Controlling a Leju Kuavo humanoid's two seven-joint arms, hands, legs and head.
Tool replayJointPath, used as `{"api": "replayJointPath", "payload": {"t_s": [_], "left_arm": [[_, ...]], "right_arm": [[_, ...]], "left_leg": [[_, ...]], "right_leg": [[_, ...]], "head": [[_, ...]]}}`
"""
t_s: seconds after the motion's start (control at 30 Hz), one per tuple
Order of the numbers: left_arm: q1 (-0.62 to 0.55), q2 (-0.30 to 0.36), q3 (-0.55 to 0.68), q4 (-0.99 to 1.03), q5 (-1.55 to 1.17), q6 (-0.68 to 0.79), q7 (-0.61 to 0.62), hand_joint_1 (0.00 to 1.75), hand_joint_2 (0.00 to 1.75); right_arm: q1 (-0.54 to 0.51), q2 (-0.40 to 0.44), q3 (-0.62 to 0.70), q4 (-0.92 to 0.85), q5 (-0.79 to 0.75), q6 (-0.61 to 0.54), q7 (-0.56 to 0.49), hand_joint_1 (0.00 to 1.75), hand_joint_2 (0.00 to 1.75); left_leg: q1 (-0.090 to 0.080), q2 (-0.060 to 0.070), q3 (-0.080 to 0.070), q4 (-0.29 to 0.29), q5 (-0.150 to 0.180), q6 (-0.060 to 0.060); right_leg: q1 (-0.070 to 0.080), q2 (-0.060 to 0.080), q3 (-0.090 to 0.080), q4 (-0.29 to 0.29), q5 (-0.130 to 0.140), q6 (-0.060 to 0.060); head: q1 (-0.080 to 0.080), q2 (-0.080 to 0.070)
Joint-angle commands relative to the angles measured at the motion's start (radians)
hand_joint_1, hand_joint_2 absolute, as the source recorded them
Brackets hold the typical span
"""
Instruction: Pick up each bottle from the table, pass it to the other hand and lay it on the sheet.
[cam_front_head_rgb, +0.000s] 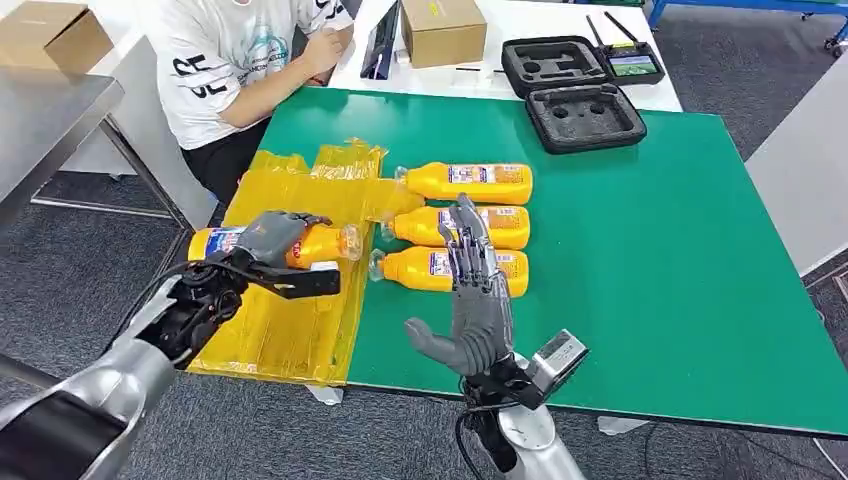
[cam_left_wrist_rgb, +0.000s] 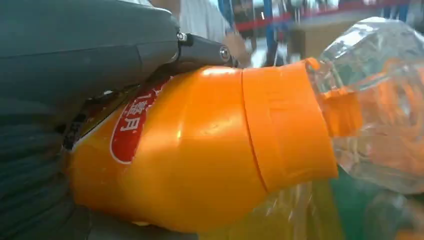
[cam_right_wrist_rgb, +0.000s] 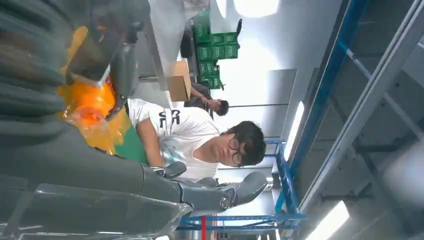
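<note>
Green table, yellow sheet: a bottle hung over its landing place.

Gripped around its body by the left hand, the orange bottle was held above the sheet with its long axis roughly level, clear cap toward the table's middle (the left wrist view showed the fingers wrapped close against the label). The right hand stood upright with fingers spread and nothing in it, just beside the nearest of three bottles lying in a row on the green, caps toward the sheet. Judged from this, the carried bottle lay directly over the sheet and well nearer the left hand than the right, so lowering fell to the left arm. A person in a white shirt sat at the far corner.
</note>
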Motion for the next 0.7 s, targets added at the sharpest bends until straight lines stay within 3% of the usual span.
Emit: {"api": "replayJointPath", "payload": {"t_s": [0.03,0.43,0.47,0.7], "left_arm": [[-0.165,-0.067,-0.131,0.273,0.008,-0.071,-0.005,1.75,1.75],[-0.134,-0.064,-0.153,0.304,0.036,-0.154,0.003,1.75,1.75],[-0.134,-0.064,-0.153,0.304,0.036,-0.154,0.003,1.75,1.75],[-0.129,-0.071,-0.164,0.318,0.034,-0.155,0.023,1.75,1.75]], "right_arm": [[-0.061,-0.002,-0.013,0.109,0.005,0.007,0.000,0.00,1.75],[-0.095,-0.018,0.020,0.185,0.008,0.003,0.000,0.00,1.75],[-0.095,-0.018,0.020,0.185,0.008,0.003,0.000,0.00,1.75],[-0.095,-0.016,0.019,0.190,0.001,0.003,0.000,0.00,1.75]], "left_leg": [[0.001,-0.002,0.003,0.000,-0.001,0.001],[0.000,0.001,0.002,-0.001,-0.001,0.001],[0.001,0.002,0.007,0.000,-0.003,0.001],[0.000,0.000,0.001,-0.001,-0.001,0.001]], "right_leg": [[0.001,-0.002,0.004,-0.001,-0.002,-0.001],[0.001,0.000,0.003,-0.001,0.000,-0.001],[0.001,0.000,0.008,-0.001,-0.003,-0.003],[0.000,0.000,0.002,-0.001,0.000,-0.001]], "head": [[0.000,0.000],[0.000,0.000],[0.000,0.000],[0.000,0.000]]}}
